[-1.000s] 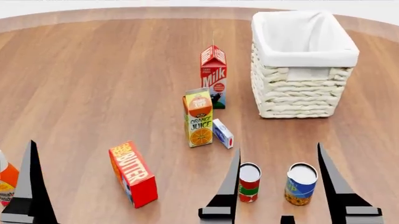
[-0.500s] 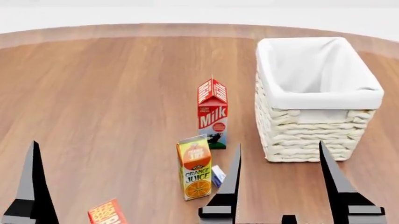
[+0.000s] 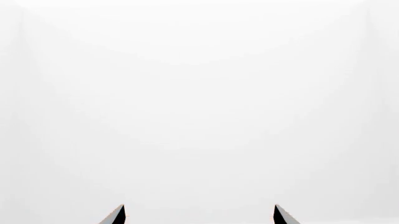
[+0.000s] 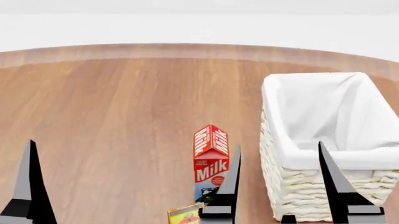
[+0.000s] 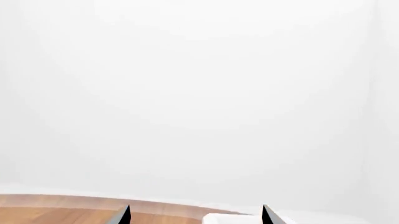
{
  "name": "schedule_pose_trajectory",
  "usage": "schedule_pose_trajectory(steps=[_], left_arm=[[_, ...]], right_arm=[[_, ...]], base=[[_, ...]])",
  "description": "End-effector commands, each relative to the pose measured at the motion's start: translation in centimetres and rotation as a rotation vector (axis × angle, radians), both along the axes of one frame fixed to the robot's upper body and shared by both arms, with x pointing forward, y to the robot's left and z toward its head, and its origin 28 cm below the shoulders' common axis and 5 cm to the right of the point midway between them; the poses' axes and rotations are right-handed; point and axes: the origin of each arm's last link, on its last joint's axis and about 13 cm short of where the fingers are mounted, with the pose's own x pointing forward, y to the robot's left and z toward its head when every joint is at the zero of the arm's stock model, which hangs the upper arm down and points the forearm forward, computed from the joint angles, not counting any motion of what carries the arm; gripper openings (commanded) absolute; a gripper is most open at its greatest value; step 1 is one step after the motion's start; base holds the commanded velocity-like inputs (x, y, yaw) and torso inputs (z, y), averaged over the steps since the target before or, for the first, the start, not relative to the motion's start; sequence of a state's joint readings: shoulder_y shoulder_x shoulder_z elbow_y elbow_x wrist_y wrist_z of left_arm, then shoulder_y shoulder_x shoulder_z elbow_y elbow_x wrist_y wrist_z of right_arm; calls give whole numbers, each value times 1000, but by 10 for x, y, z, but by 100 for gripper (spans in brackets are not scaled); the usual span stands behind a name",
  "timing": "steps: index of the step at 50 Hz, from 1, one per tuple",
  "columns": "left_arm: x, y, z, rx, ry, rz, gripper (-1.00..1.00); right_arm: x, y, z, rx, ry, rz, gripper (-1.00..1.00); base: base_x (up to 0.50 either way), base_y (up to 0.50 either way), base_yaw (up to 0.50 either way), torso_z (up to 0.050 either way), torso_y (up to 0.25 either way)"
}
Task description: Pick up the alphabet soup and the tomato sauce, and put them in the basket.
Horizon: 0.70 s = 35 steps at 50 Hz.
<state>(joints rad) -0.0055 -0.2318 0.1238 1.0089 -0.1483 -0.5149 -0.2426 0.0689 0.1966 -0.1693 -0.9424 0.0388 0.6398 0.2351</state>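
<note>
On the tabletop (image 4: 112, 116), toward its right side, the basket (image 4: 324, 196) is seen standing upright, its white lining folded over the rim and its inside showing only cloth. Just beside it, toward the middle of the tabletop, a milk carton (image 4: 210, 161) stands upright, apart from the basket wall. At the near edge of the head view, only the top corner of a juice carton (image 4: 185, 215) is visible, close in front of the milk carton. The far edge of the tabletop is seen as a curved rim against a plain white background.

Neither the soup nor the sauce can be seen in any view, so their places cannot be told.

The right claw (image 4: 281, 186) is shown wide open, its two dark fingers spread with one in front of the milk carton and the other in front of the basket; nothing is held between them. In the right wrist view the claw (image 5: 194, 215) is again seen spread, with only the fingertips showing, a strip of tabletop (image 5: 56, 210) and a white corner of the basket (image 5: 232, 219) behind them.

Of the left claw, a single finger (image 4: 30, 186) is seen in the head view near the left side. In the left wrist view its two tips are spread well apart (image 3: 198, 215) against blank white, with nothing gripped.
</note>
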Motion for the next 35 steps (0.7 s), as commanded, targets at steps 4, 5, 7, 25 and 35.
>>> schedule_pose_trajectory(steps=[4,5,7,25,35], left_arm=[[0,0,0,-1,-1,-1,100],[0,0,1,-2,-2,-1,100],[0,0,0,-2,-1,-4,100],[-1,-1,1,-4,0,-7,100],[-1,0,1,-4,1,-7,100]], right_arm=[[1,0,-2,5,12,-7,100],[2,0,-1,65,32,-28,100],[0,0,0,113,14,31,100],[-3,0,-2,115,26,84,100],[-3,0,-2,109,28,86,100]], base=[[500,0,0,0,3],[457,0,0,0,0],[113,0,0,0,0],[0,-278,0,0,1],[0,-500,0,0,0]])
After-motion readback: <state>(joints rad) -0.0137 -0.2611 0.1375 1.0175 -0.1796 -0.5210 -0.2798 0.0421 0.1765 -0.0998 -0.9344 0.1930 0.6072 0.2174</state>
